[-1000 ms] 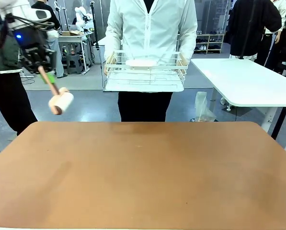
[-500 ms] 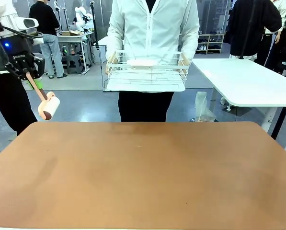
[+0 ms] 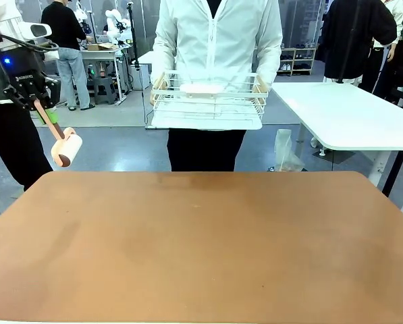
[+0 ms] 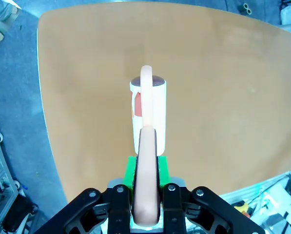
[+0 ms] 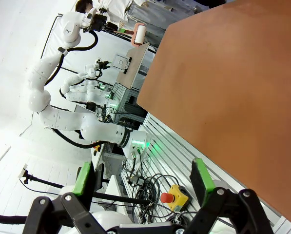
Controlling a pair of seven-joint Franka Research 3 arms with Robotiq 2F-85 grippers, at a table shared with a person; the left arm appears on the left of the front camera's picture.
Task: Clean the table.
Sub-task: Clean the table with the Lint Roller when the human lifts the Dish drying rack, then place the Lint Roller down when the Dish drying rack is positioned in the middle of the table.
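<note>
The table [image 3: 201, 243] spreads across our whole near view, bare and reddish-brown. Beyond its far edge a person holds a basket [image 3: 206, 100]. Our left gripper [image 4: 144, 168] is clenched on a lint roller [image 3: 66, 149] by its handle, high off the far left corner. Our right gripper [image 5: 143, 180] hangs released by the table's edge. We judge rolling should start at that corner, head flat, in overlapping passes.

Bare table [image 3: 201, 243] offers unobstructed passage; lint roller [image 3: 66, 148] overhangs its far-left corner; wire basket [image 3: 208, 98] held beyond far edge.
</note>
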